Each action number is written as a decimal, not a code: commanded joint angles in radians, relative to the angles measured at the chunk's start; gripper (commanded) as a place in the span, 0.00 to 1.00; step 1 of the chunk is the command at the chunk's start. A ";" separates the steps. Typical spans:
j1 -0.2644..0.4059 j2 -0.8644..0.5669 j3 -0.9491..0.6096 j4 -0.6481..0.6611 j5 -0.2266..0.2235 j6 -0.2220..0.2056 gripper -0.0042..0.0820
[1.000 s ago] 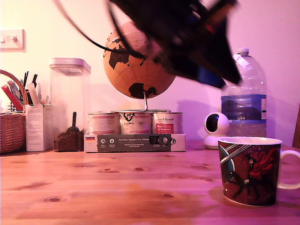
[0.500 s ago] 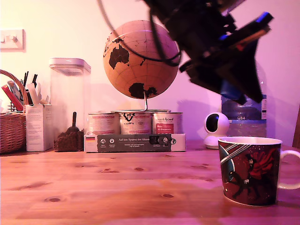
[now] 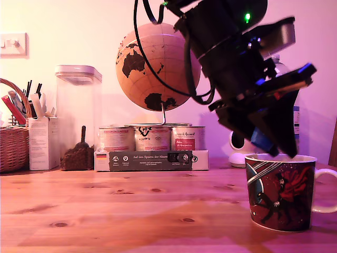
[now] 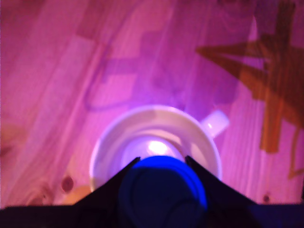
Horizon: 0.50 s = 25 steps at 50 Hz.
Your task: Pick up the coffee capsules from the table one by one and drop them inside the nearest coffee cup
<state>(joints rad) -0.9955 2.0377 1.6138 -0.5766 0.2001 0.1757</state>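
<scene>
Above cup (image 4: 154, 156), capsule-clamping end effector (image 4: 161, 190)

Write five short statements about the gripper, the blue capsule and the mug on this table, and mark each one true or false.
1. The gripper holds the blue capsule between its jaws. True.
2. The capsule hangs above the open mouth of the mug. True.
3. The capsule lies on the table. False: it is in the air, gripped.
4. The mug lies on its side. False: it stands upright.
5. In the exterior view the mug stands left of the globe. False: it stands to the right.
</scene>
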 commanded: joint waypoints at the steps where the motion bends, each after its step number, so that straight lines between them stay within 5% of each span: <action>1: -0.008 0.027 0.008 0.002 0.000 0.008 0.30; 21: -0.016 0.027 0.008 0.031 0.001 0.008 0.31; 25: -0.019 0.027 0.008 0.031 0.001 0.008 0.39</action>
<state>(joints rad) -1.0069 2.0377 1.6138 -0.5518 0.2001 0.1761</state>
